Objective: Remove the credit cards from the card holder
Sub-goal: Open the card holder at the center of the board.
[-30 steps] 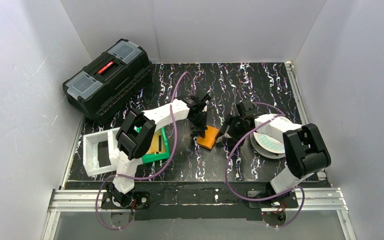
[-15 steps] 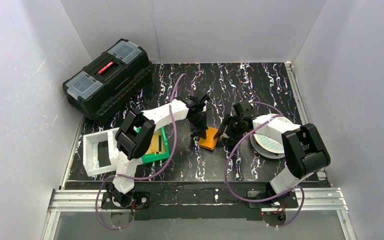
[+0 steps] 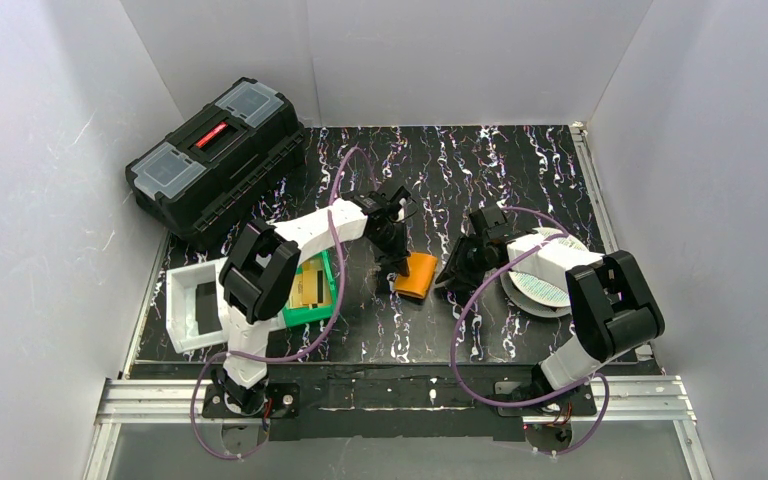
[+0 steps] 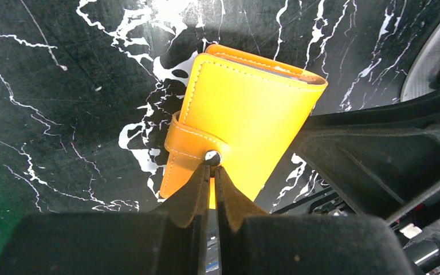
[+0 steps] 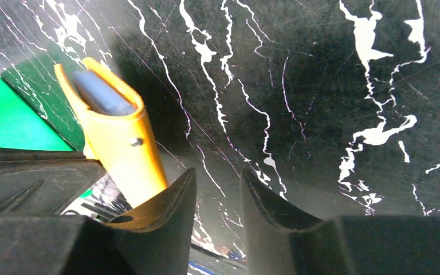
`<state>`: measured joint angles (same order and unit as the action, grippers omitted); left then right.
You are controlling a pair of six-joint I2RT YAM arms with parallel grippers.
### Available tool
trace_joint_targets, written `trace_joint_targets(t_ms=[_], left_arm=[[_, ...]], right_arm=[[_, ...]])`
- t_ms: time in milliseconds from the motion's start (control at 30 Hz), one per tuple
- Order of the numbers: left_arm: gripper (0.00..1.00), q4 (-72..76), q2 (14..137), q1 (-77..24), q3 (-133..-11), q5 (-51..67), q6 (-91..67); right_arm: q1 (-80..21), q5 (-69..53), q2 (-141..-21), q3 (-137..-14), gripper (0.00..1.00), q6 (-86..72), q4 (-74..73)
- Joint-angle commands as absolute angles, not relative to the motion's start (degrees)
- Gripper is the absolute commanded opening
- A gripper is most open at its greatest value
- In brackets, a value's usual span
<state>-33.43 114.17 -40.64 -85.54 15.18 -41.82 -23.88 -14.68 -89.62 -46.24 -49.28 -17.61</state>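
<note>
L claw [image 4: 212, 168] pinched on strap [image 4: 186, 143] at holder's [image 4: 252, 97] snap, prob. to pop it open. R claw [image 5: 219, 175] slightly spread, empty, seems to brace holder's opp. side.

Card holder [image 4: 252, 103]: smooth orange leather-like skin, stitched edges, slight sheen.
Snap stud [image 4: 211, 155]: shiny metal.
Table [image 4: 63, 86]: black marble-patterned surface, finely scratched.

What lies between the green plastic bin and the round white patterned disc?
Top view: the orange leather card holder, flanked by the left gripper and the right gripper.
</note>
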Motion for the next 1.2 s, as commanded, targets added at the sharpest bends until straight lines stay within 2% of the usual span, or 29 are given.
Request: trace_joint_targets(t_ms=[0,67,100,267,367,567,800,900,933,1067,1167], left_arm=[[0.0,-33.5,108.3,-39.5,-84.0,17.3,-42.2],[0.0,-33.1,107.5,-39.1,-83.4,17.7,-42.5],[0.0,-33.2,107.3,-39.0,-83.2,17.6,-42.3],[0.0,-33.8,108.5,-38.8,-83.3,17.3,-42.3],[0.0,-33.2,109.1,-38.8,-83.3,18.6,-42.9],[0.0,-31.8,108.6,-38.7,-83.2,20.7,-44.3],[0.0,-29.8,108.5,-38.5,-82.5,23.5,-46.7],[0.0,-28.8,108.7,-38.5,-82.0,24.8,-47.5],[0.0,-28.4,108.8,-38.5,-81.9,25.2,-47.8],[0.0,-27.9,108.5,-38.4,-81.4,25.1,-48.3],[0.0,-28.4,107.6,-38.1,-80.6,23.7,-47.8]], right_arm=[[-24.0,-13.8,-88.7,-47.1,0.38,-48.2,-16.8],[-24.0,-13.7,-89.0,-47.6,0.36,-48.0,-17.2],[-24.0,-13.6,-88.9,-47.9,0.38,-47.8,-17.7],[-24.0,-12.9,-81.8,-45.6,0.72,-48.8,-17.4],[-24.1,-15.3,-76.9,-43.3,0.86,-49.7,-13.2],[-25.4,-19.9,-80.7,-45.2,0.89,-49.8,-7.1],[-26.9,-21.1,-87.8,-46.9,0.81,-50.9,-3.5],[-26.9,-21.9,-88.4,-46.5,0.72,-52.3,-1.2],[-27.0,-21.9,-88.6,-46.5,0.67,-52.6,-1.2],[-26.9,-20.8,-88.8,-45.7,0.29,-53.3,-1.0],[-27.0,-19.6,-88.6,-44.9,0.07,-52.9,-1.5]])
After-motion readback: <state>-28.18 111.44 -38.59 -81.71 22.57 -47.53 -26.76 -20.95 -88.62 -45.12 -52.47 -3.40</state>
